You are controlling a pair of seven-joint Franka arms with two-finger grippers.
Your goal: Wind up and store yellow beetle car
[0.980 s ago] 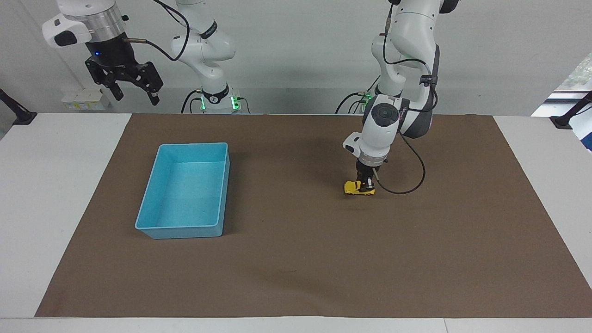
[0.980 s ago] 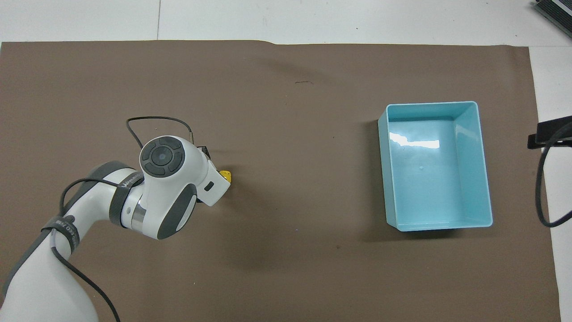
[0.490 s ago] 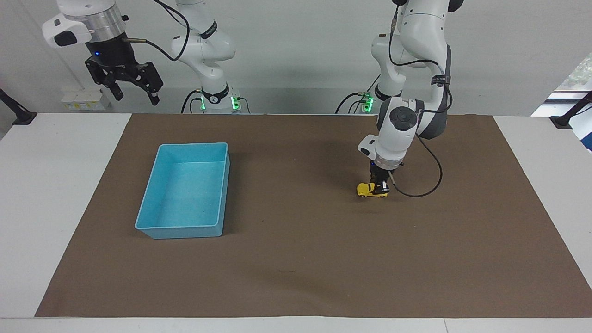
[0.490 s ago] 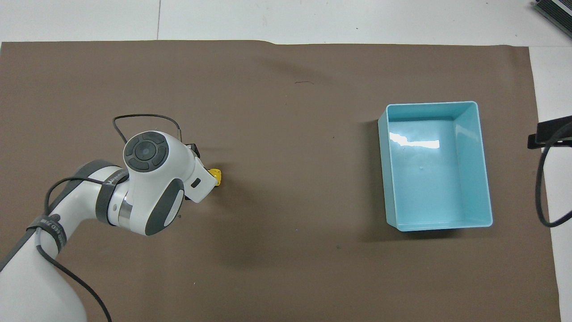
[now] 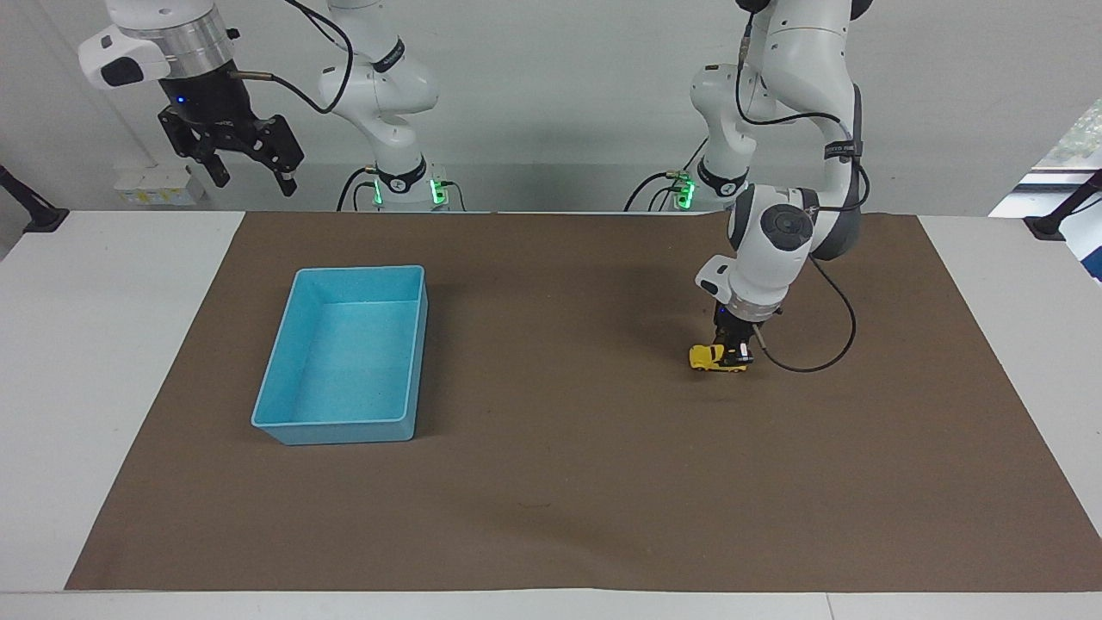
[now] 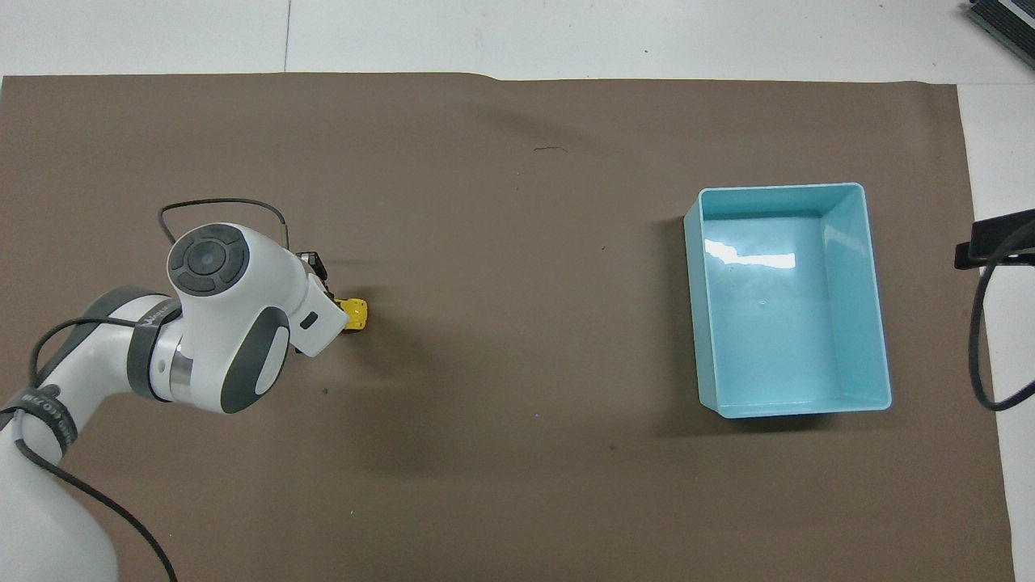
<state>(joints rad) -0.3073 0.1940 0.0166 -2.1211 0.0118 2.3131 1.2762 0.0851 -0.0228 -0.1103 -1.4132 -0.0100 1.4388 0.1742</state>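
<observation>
The yellow beetle car [image 5: 716, 357] sits on the brown mat toward the left arm's end of the table, its wheels on the mat. My left gripper [image 5: 732, 349] comes straight down onto it and is shut on the car's rear part. In the overhead view only the car's nose [image 6: 354, 314] pokes out from under the left wrist, and the left gripper's fingers are hidden there. My right gripper [image 5: 250, 172] waits high in the air, open and holding nothing, over the right arm's end of the table.
An empty light-blue bin [image 5: 280, 392] stands on the mat toward the right arm's end, also seen as the bin [image 6: 877, 323] in the overhead view. The brown mat [image 5: 551, 517] covers most of the white table. A black cable loops from the left wrist.
The left gripper has dragged the car along the mat toward the left arm's end of the table, away from the bin. The right arm has not moved.
</observation>
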